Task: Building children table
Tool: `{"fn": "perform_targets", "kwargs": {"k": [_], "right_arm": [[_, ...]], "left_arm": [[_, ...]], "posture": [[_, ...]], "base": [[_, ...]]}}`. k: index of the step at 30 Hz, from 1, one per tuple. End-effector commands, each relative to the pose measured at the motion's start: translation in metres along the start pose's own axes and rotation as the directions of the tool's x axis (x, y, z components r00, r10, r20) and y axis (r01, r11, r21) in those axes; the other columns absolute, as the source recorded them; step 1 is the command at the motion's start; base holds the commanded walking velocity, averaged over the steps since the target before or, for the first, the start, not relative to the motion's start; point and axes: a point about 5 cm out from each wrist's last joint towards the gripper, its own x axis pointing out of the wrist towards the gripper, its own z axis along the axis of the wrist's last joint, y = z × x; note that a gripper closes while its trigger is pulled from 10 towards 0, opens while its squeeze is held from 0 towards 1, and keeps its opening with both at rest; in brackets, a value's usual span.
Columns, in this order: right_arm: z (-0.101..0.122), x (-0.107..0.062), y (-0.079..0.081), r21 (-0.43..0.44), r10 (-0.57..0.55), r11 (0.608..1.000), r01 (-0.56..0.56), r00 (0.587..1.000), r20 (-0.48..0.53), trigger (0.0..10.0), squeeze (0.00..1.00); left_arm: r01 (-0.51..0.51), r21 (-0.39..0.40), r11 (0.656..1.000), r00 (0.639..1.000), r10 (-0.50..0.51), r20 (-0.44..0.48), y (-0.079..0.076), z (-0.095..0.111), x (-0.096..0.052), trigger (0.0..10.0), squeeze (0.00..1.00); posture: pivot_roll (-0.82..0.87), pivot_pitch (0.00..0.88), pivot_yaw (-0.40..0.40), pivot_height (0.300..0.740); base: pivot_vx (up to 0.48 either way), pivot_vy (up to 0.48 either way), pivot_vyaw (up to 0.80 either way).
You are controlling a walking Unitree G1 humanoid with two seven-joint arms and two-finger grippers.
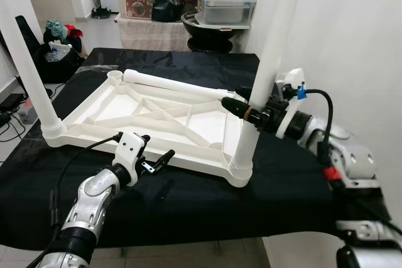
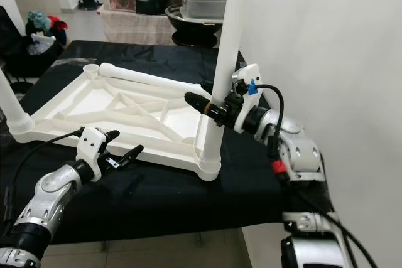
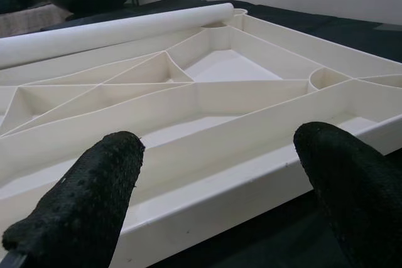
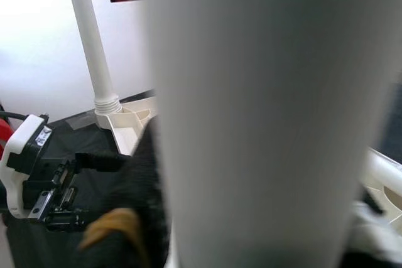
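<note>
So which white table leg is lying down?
The loose leg resting across the upturned tabletop's far side; the two others stand upright in corner sockets.

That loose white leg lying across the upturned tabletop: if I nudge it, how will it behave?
The loose leg is a smooth round tube, so it would probably roll. It rests across raised ribs of the tabletop, so they may check it. It looks like hollow plastic, likely light and stiff. The left pincer hovers open by the near edge.
</note>
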Motion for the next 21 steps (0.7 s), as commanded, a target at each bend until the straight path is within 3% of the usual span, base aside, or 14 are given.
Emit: {"fn": "perform_targets", "kwargs": {"k": [1,2,5,7,9,10,11,12,13,14,16,19,20,21], "right_arm": [[-0.011,0.005,-0.005,-0.006,-0.065,0.998,0.065,0.997,-0.050,0.0,0.00],[-0.011,0.005,-0.005,-0.006,-0.065,0.998,0.065,0.997,-0.050,0.0,0.00],[-0.021,0.004,-0.023,-0.022,-0.298,0.955,0.297,0.949,-0.100,0.0,0.00],[-0.026,-0.006,-0.044,-0.006,-0.565,0.823,0.568,0.817,-0.115,0.0,0.00],[-0.026,-0.006,-0.044,-0.006,-0.565,0.823,0.568,0.817,-0.115,0.0,0.00],[-0.029,-0.017,-0.052,0.019,-0.687,0.721,0.692,0.719,-0.107,0.0,0.00],[-0.029,-0.017,-0.052,0.019,-0.687,0.721,0.692,0.719,-0.107,0.0,0.00],[-0.036,-0.027,-0.052,0.066,-0.789,0.599,0.798,0.603,-0.116,0.0,0.00],[-0.043,-0.028,-0.041,0.090,-0.818,0.552,0.829,0.560,-0.134,0.0,0.00],[-0.047,-0.028,-0.032,0.106,-0.827,0.533,0.839,0.544,-0.145,10.0,0.00],[-0.047,-0.028,-0.032,0.106,-0.827,0.533,0.839,0.544,-0.145,10.0,0.00],[-0.032,0.006,0.014,0.128,-0.680,0.722,0.680,0.731,-0.050,10.0,0.00],[-0.021,0.019,0.029,0.170,-0.543,0.829,0.532,0.839,0.020,10.0,0.21],[-0.021,0.019,0.029,0.170,-0.543,0.829,0.532,0.839,0.020,10.0,0.21]], "left_arm": [[0.005,-0.001,1.000,1.000,-0.005,-0.010,0.000,-0.003,-0.003,10.0,0.00],[0.005,-0.001,1.000,1.000,-0.005,-0.010,0.000,-0.003,-0.003,10.0,0.00],[0.004,-0.001,1.000,1.000,-0.004,-0.011,0.000,-0.003,-0.003,10.0,0.00],[0.002,0.000,1.000,1.000,-0.002,-0.013,0.000,-0.003,-0.003,10.0,0.00],[0.002,0.000,1.000,1.000,-0.002,-0.013,0.000,-0.003,-0.003,10.0,0.00],[0.001,0.000,1.000,1.000,-0.001,-0.013,0.000,-0.003,-0.003,10.0,0.00],[0.001,0.000,1.000,1.000,-0.001,-0.013,0.000,-0.003,-0.003,10.0,0.00],[-0.001,0.001,1.000,1.000,0.001,-0.012,0.000,-0.003,-0.002,10.0,0.00],[-0.002,0.001,1.000,1.000,0.002,-0.012,0.000,-0.003,-0.002,10.0,0.00],[-0.003,0.000,1.000,1.000,0.003,-0.011,0.000,-0.002,-0.002,10.0,0.00],[-0.003,0.000,1.000,1.000,0.003,-0.011,0.000,-0.002,-0.002,10.0,0.00],[0.005,-0.001,1.000,1.000,-0.005,-0.015,-0.002,-0.004,-0.002,10.0,0.00],[0.007,-0.002,1.000,1.000,-0.007,-0.016,-0.002,-0.004,-0.001,10.0,0.00],[0.007,-0.002,1.000,1.000,-0.007,-0.016,-0.002,-0.004,-0.001,10.0,0.00]], "posture": [[0.09,0.000,-0.083,0.740],[0.09,0.000,-0.083,0.740],[0.09,0.000,-0.082,0.740],[0.08,0.000,-0.078,0.740],[0.08,0.000,-0.078,0.740],[0.08,0.000,-0.075,0.740],[0.08,0.000,-0.075,0.740],[0.08,0.000,-0.075,0.740],[0.07,0.000,-0.069,0.740],[0.07,0.000,-0.068,0.740],[0.07,0.000,-0.068,0.740],[0.06,0.000,-0.061,0.740],[0.06,0.000,-0.058,0.740],[0.06,0.000,-0.058,0.740]], "base": [[0.000,0.000,0.00],[0.000,0.000,0.00],[0.000,0.000,0.00],[0.000,0.000,0.00],[0.000,0.000,0.00],[0.000,0.000,0.00],[0.000,0.000,0.00],[0.000,0.000,0.00],[0.000,0.000,0.00],[0.000,0.000,0.00],[0.000,0.000,0.00],[0.000,0.000,0.00],[0.000,0.000,0.00],[0.000,0.000,0.00]]}}
